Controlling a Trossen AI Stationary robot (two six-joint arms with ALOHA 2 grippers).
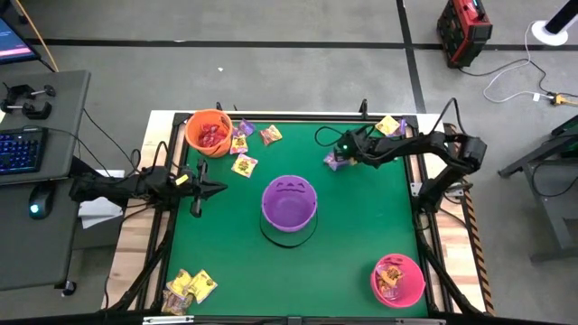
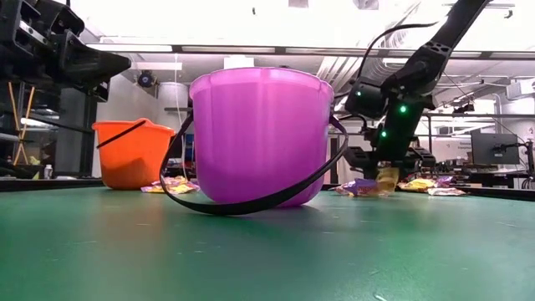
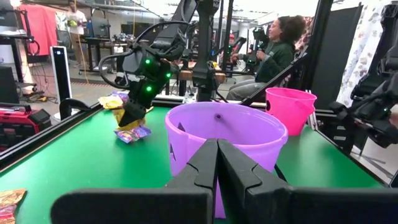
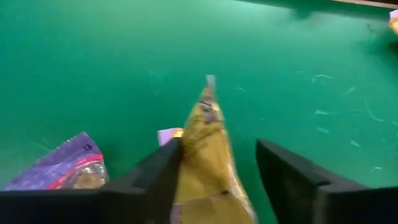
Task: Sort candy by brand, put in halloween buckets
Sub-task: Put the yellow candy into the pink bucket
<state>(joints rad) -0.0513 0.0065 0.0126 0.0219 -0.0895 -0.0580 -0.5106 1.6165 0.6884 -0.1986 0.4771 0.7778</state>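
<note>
My right gripper [image 1: 336, 155] is down at the table's far right, open, slanting onto a yellow candy packet [image 4: 208, 149] that stands on edge between its fingers. A purple packet [image 4: 62, 168] lies on the table beside it. The purple bucket [image 1: 289, 203] stands mid-table with its handle down on the table. The orange bucket [image 1: 209, 133] is far left and the pink bucket [image 1: 397, 280] near right; both hold candy. My left gripper [image 1: 200, 188] waits shut at the left edge, level above the table. My right gripper comes slanting down from the table's right side. One finger [image 4: 158, 174] lies against a flat side of the yellow packet [image 4: 193, 155]; the other finger [image 4: 292, 174] stands apart, with green table showing in the gap. Whether the packet is clear of the table I cannot tell.
Loose candy lies by the orange bucket [image 1: 244, 144], at the far right edge [image 1: 388, 125] and at the near left corner [image 1: 190, 286]. People sit beyond the table's right edge [image 3: 273, 50]. Bare green mat [image 1: 361, 226] stretches between the purple and pink buckets.
</note>
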